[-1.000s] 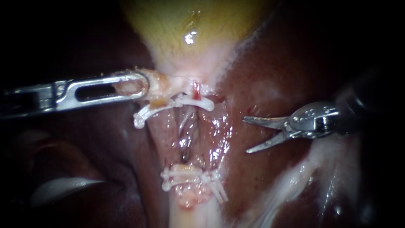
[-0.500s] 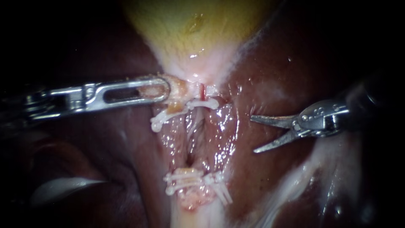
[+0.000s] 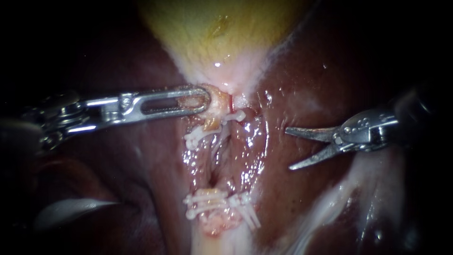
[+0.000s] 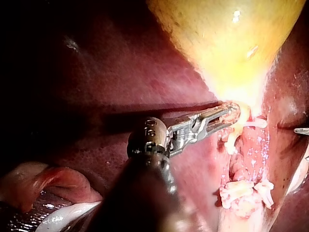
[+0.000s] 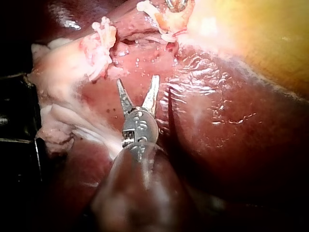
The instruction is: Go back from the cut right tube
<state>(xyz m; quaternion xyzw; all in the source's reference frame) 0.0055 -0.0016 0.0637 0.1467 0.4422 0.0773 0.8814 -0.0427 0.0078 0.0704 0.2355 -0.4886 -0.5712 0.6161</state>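
My right instrument [image 3: 288,149] comes in from the right, its two thin blades open over the liver [image 3: 302,85], well to the right of the cut tubes. In the right wrist view its blades [image 5: 137,80] spread with nothing between them. White clips [image 3: 207,131] sit on the upper stumps under the yellow gallbladder [image 3: 212,33]. More clips [image 3: 217,203] cross the lower stumps [image 3: 214,224]. My left instrument [image 3: 207,100] comes in from the left, its slotted jaws shut on pale tissue [image 3: 219,101] at the gallbladder's neck, as the left wrist view [image 4: 229,115] also shows.
Glistening raw tissue [image 3: 226,156] lies between the two sets of clips. Pale whitish strands [image 3: 339,198] run over the liver at lower right. A pale fold [image 3: 71,208] shows at lower left. The surroundings are dark.
My right instrument has drawn back to the right, away from the clipped tubes, blades still open. My left instrument has moved right with the held tissue and the upper clips.
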